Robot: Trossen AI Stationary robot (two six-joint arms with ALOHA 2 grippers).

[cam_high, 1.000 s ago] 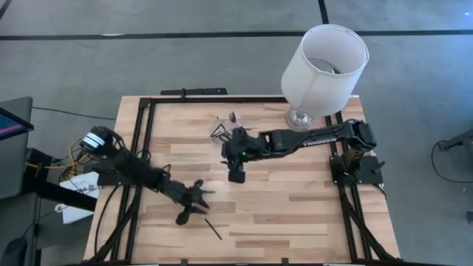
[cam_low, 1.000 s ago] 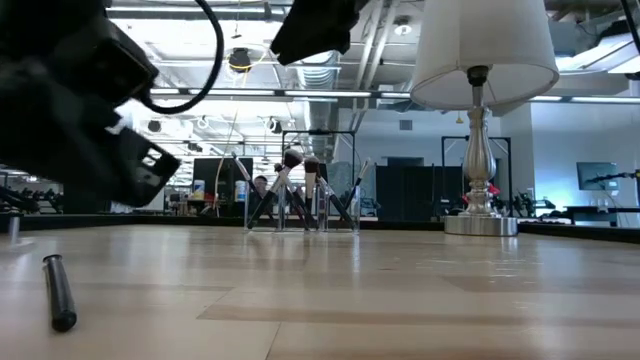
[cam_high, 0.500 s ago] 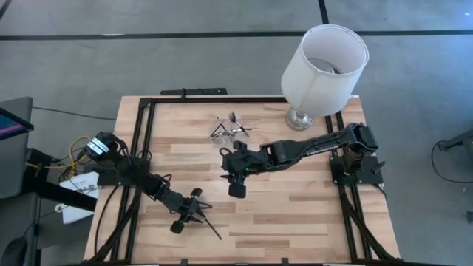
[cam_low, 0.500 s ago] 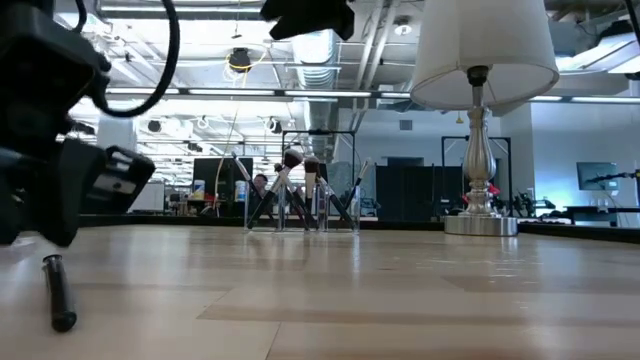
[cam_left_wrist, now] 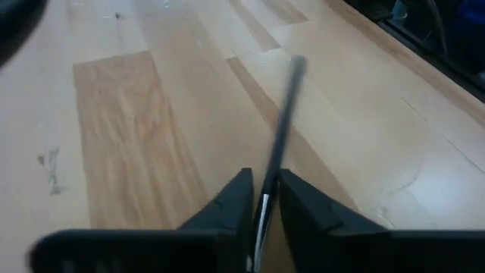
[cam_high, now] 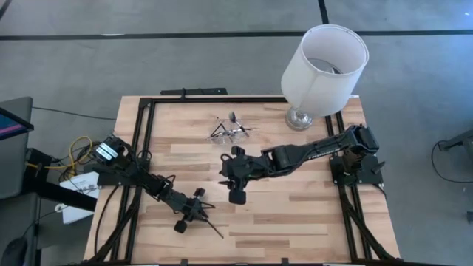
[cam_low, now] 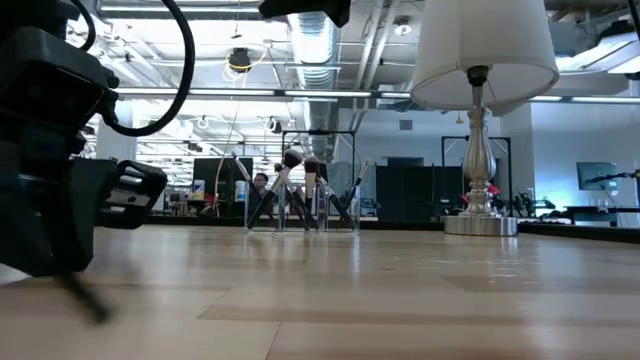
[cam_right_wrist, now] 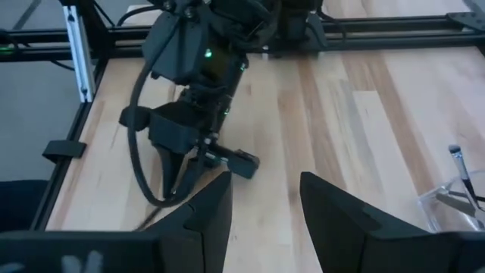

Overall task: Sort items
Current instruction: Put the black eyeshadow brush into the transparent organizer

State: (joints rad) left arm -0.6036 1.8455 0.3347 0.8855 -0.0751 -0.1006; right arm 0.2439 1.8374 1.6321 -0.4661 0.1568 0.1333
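One slim black makeup brush (cam_high: 213,227) lies near the table's near-left edge, and my left gripper (cam_high: 199,214) is down over it, its fingers shut around it in the left wrist view (cam_left_wrist: 263,180). In the low view the brush (cam_low: 85,297) shows as a thin slanted line under the gripper. Several other brushes stand handle-down in a small clear container (cam_high: 230,130) at the far middle of the table (cam_low: 300,195). My right gripper (cam_high: 235,194) hovers open over mid-table, holding nothing (cam_right_wrist: 265,205). My left gripper pinches the brush between its two fingers (cam_left_wrist: 241,199) on the shaft near one end (cam_left_wrist: 267,176). It comes from above at a slant, and the handle runs forward from the fingers to its free end (cam_left_wrist: 298,62). That free end rests on the table.
A tall lamp with a white shade (cam_high: 323,65) stands at the far-right corner on a silvery base (cam_low: 480,224). Black frame rails (cam_high: 144,129) border the left, right and far sides. Bare wood lies between the two grippers and to the near right.
My left gripper has moved toward the near edge and down onto the lone brush, which now shows slanted in the low view instead of lying flat. My right gripper has drawn back from the container toward the near edge, over mid-table.
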